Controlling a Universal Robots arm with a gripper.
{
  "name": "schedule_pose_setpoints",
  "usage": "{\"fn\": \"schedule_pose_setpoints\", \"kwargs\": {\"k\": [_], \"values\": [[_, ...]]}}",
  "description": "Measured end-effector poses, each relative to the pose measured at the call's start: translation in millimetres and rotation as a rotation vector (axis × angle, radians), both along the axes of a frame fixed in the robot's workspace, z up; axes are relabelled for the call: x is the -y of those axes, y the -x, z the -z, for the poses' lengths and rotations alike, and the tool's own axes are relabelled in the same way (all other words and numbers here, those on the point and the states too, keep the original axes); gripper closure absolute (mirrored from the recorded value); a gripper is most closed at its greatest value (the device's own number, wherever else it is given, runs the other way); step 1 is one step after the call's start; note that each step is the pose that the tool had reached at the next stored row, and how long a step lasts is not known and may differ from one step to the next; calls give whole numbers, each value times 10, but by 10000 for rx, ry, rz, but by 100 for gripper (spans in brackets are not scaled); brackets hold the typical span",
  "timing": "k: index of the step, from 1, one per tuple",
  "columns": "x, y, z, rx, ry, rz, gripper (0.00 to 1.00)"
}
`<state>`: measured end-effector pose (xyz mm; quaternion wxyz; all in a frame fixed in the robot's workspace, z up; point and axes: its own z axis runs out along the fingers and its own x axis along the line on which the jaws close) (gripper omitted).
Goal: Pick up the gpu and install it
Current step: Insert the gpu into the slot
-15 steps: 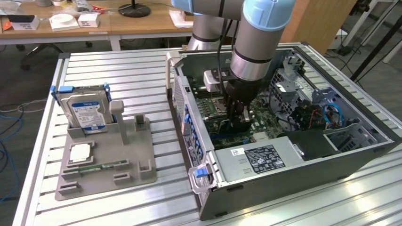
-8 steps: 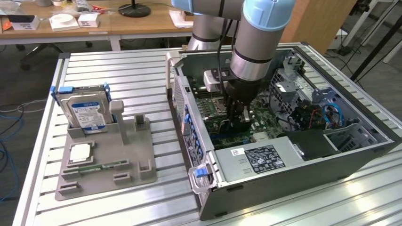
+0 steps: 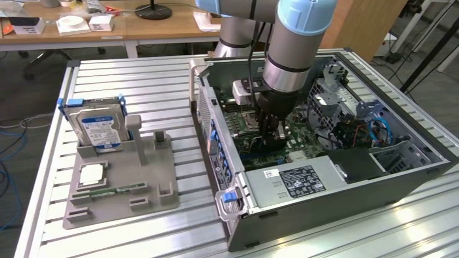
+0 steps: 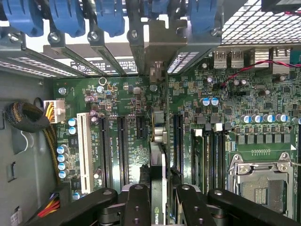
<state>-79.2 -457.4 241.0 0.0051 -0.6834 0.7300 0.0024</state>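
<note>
You see the gripper [image 4: 159, 200] opening around the gpu [image 4: 158, 160], which stands edge-on in its slot on the motherboard [image 4: 117, 117] inside the case [image 3: 344, 188]. One white slot; one labelled drive [image 3: 99, 129] stands outside.

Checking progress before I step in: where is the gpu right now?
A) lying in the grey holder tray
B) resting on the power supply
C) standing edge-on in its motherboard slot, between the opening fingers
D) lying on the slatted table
C: the wrist view shows the gpu standing edge-on in its motherboard slot, between the opening fingers, inside the computer case.
</note>
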Motion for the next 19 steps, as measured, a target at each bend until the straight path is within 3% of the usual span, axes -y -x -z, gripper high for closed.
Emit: {"fn": "schedule_pose_setpoints", "kwargs": {"k": [19], "values": [[1, 4, 36, 0, 2, -1, 74]]}}
